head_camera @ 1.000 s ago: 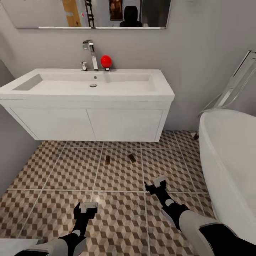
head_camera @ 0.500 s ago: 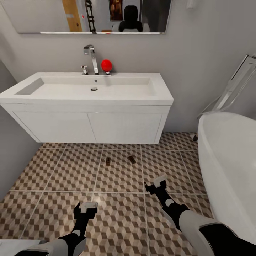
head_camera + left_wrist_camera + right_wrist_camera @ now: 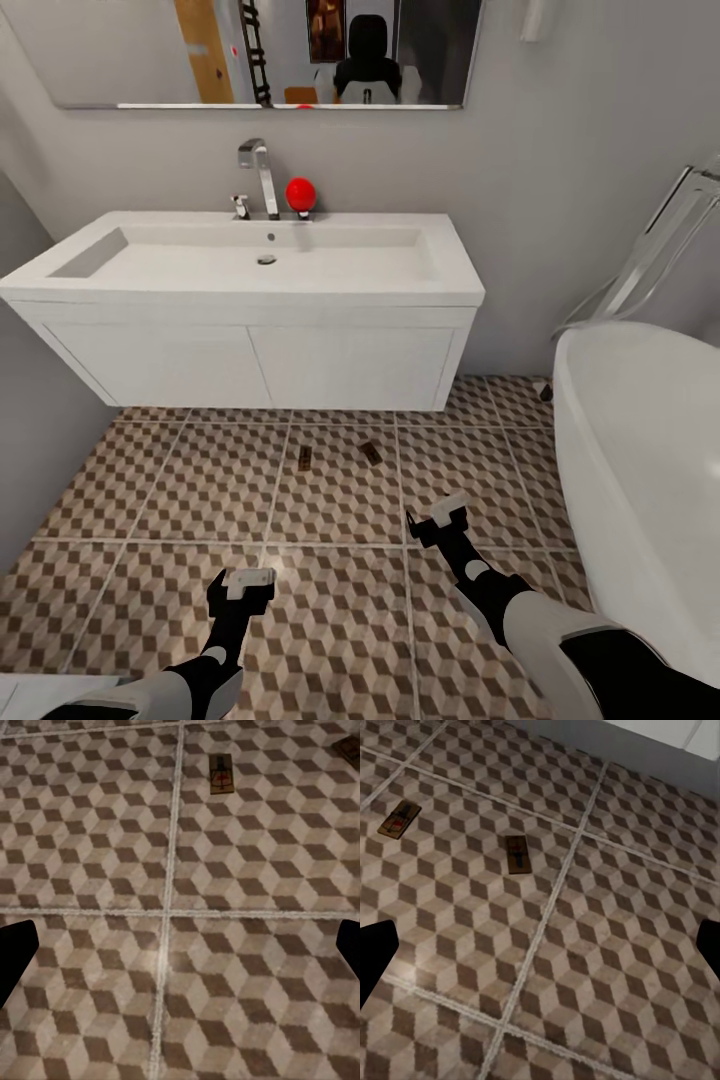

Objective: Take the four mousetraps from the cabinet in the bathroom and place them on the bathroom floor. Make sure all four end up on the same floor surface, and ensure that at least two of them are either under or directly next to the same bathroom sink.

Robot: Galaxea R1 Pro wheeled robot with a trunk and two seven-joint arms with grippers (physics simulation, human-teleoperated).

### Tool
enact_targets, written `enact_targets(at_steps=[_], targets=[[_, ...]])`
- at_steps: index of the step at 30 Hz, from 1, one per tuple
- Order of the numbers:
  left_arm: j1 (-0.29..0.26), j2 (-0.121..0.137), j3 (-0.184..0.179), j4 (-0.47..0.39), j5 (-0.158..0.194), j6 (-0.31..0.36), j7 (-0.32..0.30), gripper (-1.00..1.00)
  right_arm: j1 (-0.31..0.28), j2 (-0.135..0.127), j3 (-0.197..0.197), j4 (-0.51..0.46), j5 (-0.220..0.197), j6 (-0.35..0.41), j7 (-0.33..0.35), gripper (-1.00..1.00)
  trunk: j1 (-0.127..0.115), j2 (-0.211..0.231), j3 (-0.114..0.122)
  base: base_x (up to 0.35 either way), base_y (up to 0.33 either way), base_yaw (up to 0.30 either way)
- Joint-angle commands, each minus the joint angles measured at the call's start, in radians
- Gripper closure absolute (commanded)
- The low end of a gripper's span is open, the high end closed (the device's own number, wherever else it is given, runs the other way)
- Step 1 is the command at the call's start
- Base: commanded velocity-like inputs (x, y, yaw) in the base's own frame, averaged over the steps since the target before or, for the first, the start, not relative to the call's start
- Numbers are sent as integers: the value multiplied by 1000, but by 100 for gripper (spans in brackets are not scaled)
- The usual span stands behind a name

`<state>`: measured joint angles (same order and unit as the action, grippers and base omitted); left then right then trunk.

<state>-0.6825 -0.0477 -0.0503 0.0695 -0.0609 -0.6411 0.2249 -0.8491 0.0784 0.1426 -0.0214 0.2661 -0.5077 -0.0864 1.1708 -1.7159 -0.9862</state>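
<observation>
— Where are the traps?

— Two traps lie flat on the floor, just in front of the sink and its white vanity. The left trap sits right beside a grout line; the right trap lies near it on the same tile, turned at a slant. They are apart, not touching. In the left wrist view the left trap shows its red spot, with the other trap's corner at the picture's edge. In the right wrist view both show, the one with the red spot and the darker one.

— And the grippers?

— The left gripper hangs above the tiles, well short of the traps, its jaws spread and holding nothing. The right gripper hangs nearer the traps, also spread wide and holding nothing. In each wrist view the dark fingertips stand at opposite edges with bare tile between.

— What else is around?

— A chrome tap and a red ball stand at the back of the sink, below a mirror. A white tub stands at the right.
</observation>
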Motion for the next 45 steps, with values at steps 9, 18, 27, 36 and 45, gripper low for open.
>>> enact_targets(at_steps=[9,18,27,36,45], targets=[[-2,-1,-5,4,-7,-3,10,-100,-1,0,8,1,4,-2,-9,-100,-35,63,28,0,0,0],[-2,-1,-5,4,-7,-3,10,-100,-1,2,8,1,4,-2,-9,-100,-69,126,56,0,0,0],[-2,-1,-5,4,-7,-3,10,-100,-1,3,8,1,4,-1,-6,-100,-104,189,84,0,0,0],[-2,-1,-5,4,-7,-2,10,-100,-1,3,8,1,4,-2,-8,-100,-138,252,112,0,0,0],[0,-1,-5,4,-7,-2,10,-100,-1,3,8,1,4,-2,-9,-100,-173,315,140,0,0,0]])
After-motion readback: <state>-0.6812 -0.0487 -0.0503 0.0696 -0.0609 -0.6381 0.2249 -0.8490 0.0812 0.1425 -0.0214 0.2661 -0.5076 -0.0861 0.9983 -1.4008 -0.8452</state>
